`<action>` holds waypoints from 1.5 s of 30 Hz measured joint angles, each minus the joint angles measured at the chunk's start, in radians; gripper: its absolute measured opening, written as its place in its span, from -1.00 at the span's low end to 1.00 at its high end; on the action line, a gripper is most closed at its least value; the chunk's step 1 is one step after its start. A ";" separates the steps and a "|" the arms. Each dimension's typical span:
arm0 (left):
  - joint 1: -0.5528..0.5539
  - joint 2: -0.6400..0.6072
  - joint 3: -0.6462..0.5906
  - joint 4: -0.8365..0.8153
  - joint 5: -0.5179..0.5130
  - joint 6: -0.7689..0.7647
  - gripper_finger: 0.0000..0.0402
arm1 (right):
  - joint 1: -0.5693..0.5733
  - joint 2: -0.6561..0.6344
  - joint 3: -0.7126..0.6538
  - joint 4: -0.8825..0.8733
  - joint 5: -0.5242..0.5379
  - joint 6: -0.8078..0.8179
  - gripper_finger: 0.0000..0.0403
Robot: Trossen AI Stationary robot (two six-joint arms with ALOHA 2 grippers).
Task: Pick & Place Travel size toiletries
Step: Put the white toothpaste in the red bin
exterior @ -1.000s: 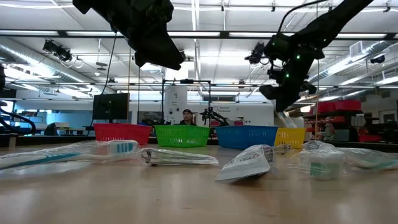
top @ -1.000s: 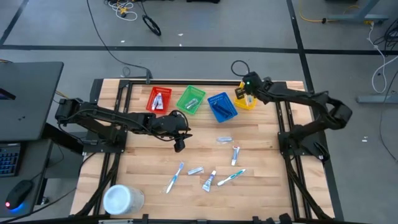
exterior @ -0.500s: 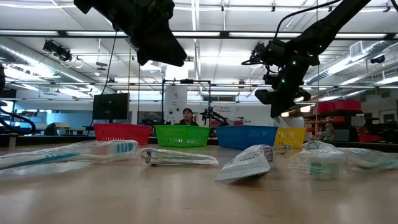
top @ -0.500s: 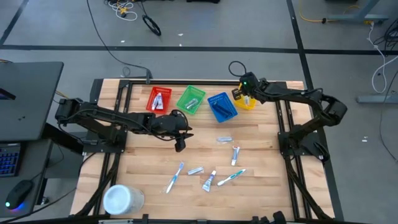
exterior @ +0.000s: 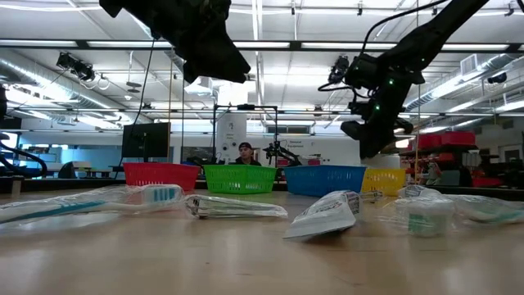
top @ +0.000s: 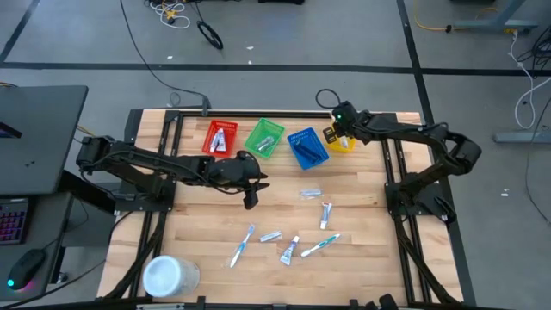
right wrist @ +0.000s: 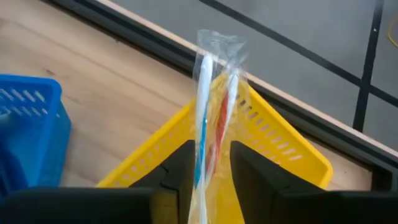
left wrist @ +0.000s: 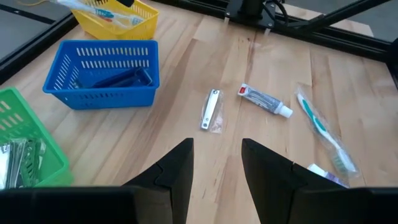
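Observation:
My right gripper (right wrist: pixel 211 150) hangs above the yellow basket (right wrist: pixel 283 146) at the table's far right (top: pixel 337 132) and is opening to let go of a clear-wrapped toothbrush (right wrist: pixel 208 87). My left gripper (left wrist: pixel 216 152) is open and hovers over the table's middle (top: pixel 250 201), touching nothing. Ahead of it on the wood lie a small wrapped item (left wrist: pixel 211 111), a white tube (left wrist: pixel 264 101) and a wrapped toothbrush (left wrist: pixel 323 134). More tubes and toothbrushes (top: pixel 289 251) lie flat toward the near edge. My right gripper is loosening its hold on the wrapped toothbrush between its two fingers, on the stretch of wrapper (right wrist: pixel 202 146) right at the fingertips. The pack runs along the fingers and sticks out beyond them. It is lifted clear, above the yellow basket.
Red (top: pixel 219 138), green (top: pixel 264 138), blue (top: pixel 307 147) and yellow (top: pixel 342 143) baskets stand in a row along the far edge, each with items inside. A big white tub (top: pixel 170 275) sits at the near left corner. A person shows far behind the table (exterior: pixel 246 152).
My right gripper, with the wrapped toothbrush, has shifted slightly toward the table's left edge and sunk a little over the yellow basket.

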 joint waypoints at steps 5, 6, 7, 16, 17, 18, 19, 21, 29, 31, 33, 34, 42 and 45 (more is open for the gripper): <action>0.000 -0.013 0.000 -0.010 -0.002 -0.008 -0.29 | 0.017 -0.045 0.000 -0.010 -0.005 -0.011 -0.41; 0.000 -0.015 0.000 -0.014 -0.001 -0.008 -0.29 | 0.024 -0.060 0.000 -0.010 -0.009 -0.011 -0.40; 0.000 -0.026 0.000 -0.038 0.001 -0.010 -0.29 | 0.033 -0.077 0.000 -0.015 -0.012 -0.011 -0.40; 0.004 -0.130 0.000 -0.233 -0.008 -0.151 -0.29 | 0.230 -0.269 0.000 -0.096 -0.166 0.043 -0.41; 0.004 -0.139 0.000 -0.253 -0.015 -0.162 -0.29 | 0.265 -0.287 0.000 -0.125 -0.168 0.048 -0.41; 0.003 -0.145 0.000 -0.275 -0.026 -0.168 -0.29 | 0.307 -0.301 0.000 -0.140 -0.168 0.049 -0.41; 0.000 -0.151 0.000 -0.291 -0.036 -0.174 -0.29 | 0.346 -0.310 0.000 -0.141 -0.168 0.056 -0.41; -0.003 -0.157 0.000 -0.306 -0.057 -0.187 -0.29 | 0.429 -0.329 0.000 -0.162 -0.167 0.092 -0.41; -0.016 -0.146 0.000 -0.373 -0.034 -0.214 -0.29 | 0.750 -0.332 0.000 -0.159 -0.156 0.194 -0.41; -0.031 -0.147 0.000 -0.381 -0.031 -0.224 -0.29 | 0.807 -0.326 0.000 -0.158 -0.155 0.232 -0.41; -0.047 -0.147 0.000 -0.401 -0.035 -0.240 -0.29 | 0.858 -0.323 0.000 -0.158 -0.157 0.279 -0.41; -0.055 -0.147 0.000 -0.402 -0.044 -0.246 -0.29 | 0.878 -0.321 0.000 -0.157 -0.158 0.302 -0.41; -0.111 -0.147 0.000 -0.404 -0.052 -0.261 -0.29 | 0.944 -0.312 0.000 -0.159 -0.159 0.354 -0.41; -0.124 -0.147 0.000 -0.401 -0.052 -0.261 -0.29 | 0.942 -0.312 0.000 -0.161 -0.155 0.353 -0.41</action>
